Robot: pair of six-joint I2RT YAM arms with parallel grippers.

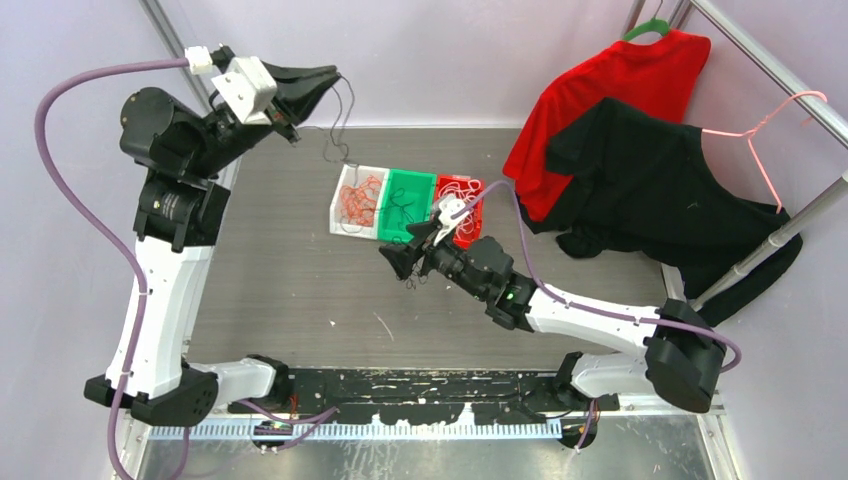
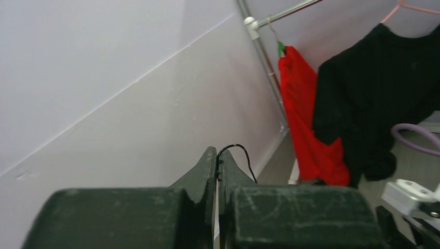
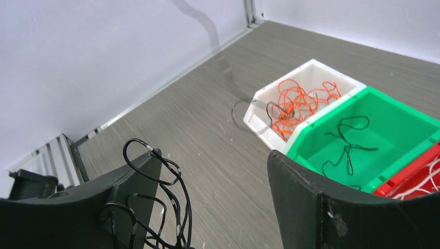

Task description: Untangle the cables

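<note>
The right gripper (image 3: 214, 155) stands wide open, well above the table (image 3: 218, 129) just short of the bins. A black clump (image 3: 155, 218) of thin curly wire hangs on its one finger (image 3: 132, 187). The other finger is bare. Nothing is clamped between the two.

Find the left gripper (image 2: 218, 155) raised high at the far left corner, above the table's edge. Its jaws are pressed together on a black strand (image 2: 236, 146). In the top view the strand drops from the fingertips toward the white bin (image 1: 340, 205).

Three bins sit side by side, touching, at the far middle of the table:
- The white bin holds orange wires (image 3: 298, 101) in a loose tangle.
- The green bin (image 3: 404, 111) holds a few black wires (image 3: 345, 142).
- The red bin (image 3: 410, 179) holds white wires (image 3: 425, 179). Only its corner shows in the right wrist view.

At the far right, a red shirt (image 1: 600, 90) and a black shirt (image 1: 660, 180) hang on hangers, well apart from the bins.
</note>
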